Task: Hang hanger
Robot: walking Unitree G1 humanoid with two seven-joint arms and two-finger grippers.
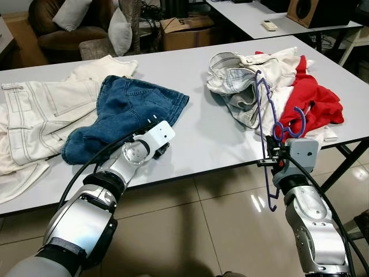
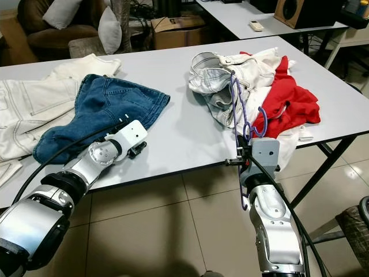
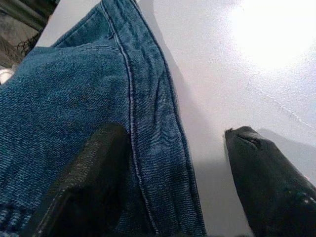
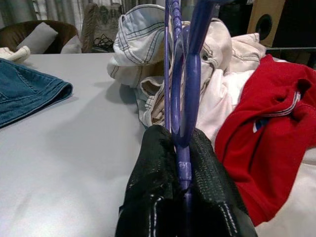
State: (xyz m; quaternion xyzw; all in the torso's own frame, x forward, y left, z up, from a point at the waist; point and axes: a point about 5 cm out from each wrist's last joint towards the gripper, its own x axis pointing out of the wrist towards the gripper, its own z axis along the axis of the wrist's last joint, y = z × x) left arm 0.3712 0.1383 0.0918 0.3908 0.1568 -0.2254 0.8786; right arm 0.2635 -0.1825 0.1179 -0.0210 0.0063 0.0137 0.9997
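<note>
1. Hanger point(image 1: 264, 109): thin purple plastic, hook curled beside the wrist, frame upright between the right gripper point(image 4: 183, 163) fingers.
2. Right fingers point(image 4: 153, 182): pinched tight on the hanger, clothes pile point(image 1: 271, 81) just beyond.
3. Left gripper point(image 3: 173, 173): spread wide, one finger over jeans point(image 1: 124, 112), other over table point(image 1: 196, 133).

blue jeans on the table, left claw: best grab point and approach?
Grip the hem edge of the blue jeans nearest the left claw, coming in low from the table's front edge. That edge lies flat with a thick stitched seam, and the open fingers already straddle it, one over denim, one over bare tabletop. Probably a pinch there holds.
</note>
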